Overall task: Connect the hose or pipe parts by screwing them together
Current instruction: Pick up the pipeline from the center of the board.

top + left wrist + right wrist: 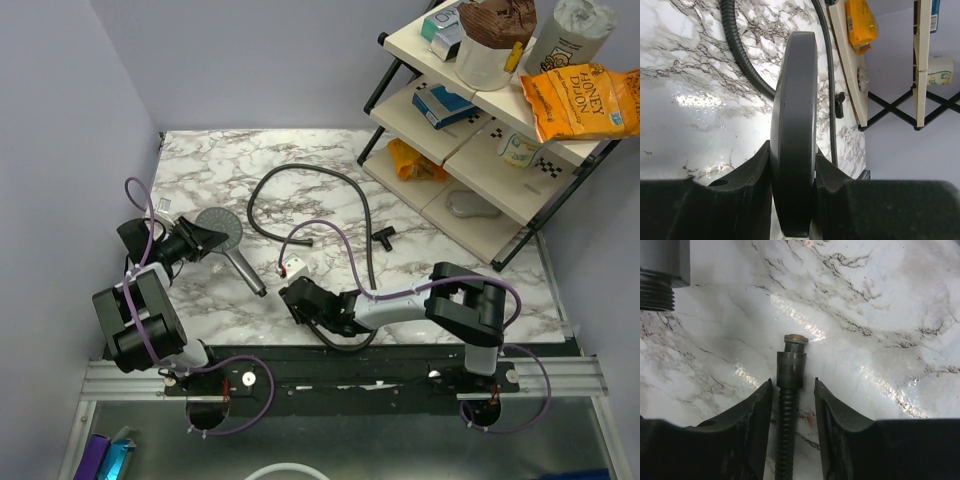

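The left jaws fill the bottom of the left wrist view, clamped on the rim of the shower head [795, 125], which stands edge-on between them. In the top view the head sits at centre left of the marble bench [200, 165], its handle [245, 268] running down and right to a threaded end [657, 290] that shows at the upper left of the right wrist view. At the bottom of that view the right jaws stand open on either side of the hose [786, 440], a slim gap each side, with its dark nut [791, 371] and brass tip [796, 339] just beyond them, apart from the threads. The rest of the hose loops across the bench centre toward a rack [470, 190] at upper right
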You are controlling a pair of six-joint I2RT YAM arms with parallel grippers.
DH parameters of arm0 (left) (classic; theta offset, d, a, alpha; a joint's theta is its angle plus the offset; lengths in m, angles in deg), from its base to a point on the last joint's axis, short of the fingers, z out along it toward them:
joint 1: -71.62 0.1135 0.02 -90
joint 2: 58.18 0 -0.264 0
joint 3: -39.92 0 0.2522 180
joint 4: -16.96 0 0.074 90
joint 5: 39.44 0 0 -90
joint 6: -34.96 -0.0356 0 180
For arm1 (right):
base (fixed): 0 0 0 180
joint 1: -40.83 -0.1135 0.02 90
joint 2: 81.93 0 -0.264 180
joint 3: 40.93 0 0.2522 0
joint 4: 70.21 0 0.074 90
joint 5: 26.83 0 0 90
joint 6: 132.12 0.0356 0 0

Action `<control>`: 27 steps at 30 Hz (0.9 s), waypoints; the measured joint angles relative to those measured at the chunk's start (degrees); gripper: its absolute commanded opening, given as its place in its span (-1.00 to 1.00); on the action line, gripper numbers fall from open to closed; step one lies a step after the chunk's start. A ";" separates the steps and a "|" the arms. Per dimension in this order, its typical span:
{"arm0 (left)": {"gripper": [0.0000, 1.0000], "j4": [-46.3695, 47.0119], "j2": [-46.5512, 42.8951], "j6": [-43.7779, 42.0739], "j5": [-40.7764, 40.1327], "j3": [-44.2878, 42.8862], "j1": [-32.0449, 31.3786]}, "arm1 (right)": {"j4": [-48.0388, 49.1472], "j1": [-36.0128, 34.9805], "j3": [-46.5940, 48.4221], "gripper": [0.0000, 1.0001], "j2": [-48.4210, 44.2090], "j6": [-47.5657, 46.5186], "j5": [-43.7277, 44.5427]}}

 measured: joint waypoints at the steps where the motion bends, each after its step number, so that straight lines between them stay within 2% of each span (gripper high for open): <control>1: -1.00 0.17 0.00 0.00 0.02 0.11 0.00 | -0.09 0.00 0.57 -0.18 0.50 -0.13 0.48; 8: -1.00 0.50 0.00 -0.57 0.02 0.22 0.00 | 0.07 0.00 2.64 -0.41 2.27 -0.44 1.03; 13: -1.00 0.50 0.00 -0.76 0.02 0.22 0.00 | 0.35 0.00 2.89 -0.95 2.56 -0.87 1.01; 18: -1.00 0.50 0.00 -0.76 0.02 0.22 0.00 | 2.51 -0.09 1.16 -0.99 1.66 -1.51 0.76; 23: -1.00 0.09 -0.09 -0.37 0.57 0.20 0.00 | 6.27 -1.68 -8.83 -0.99 -7.08 -2.14 -0.13; 27: -1.00 -0.35 -1.44 0.42 0.92 0.20 -0.46 | 7.28 -4.17 -11.08 -0.98 -12.57 -2.27 -0.17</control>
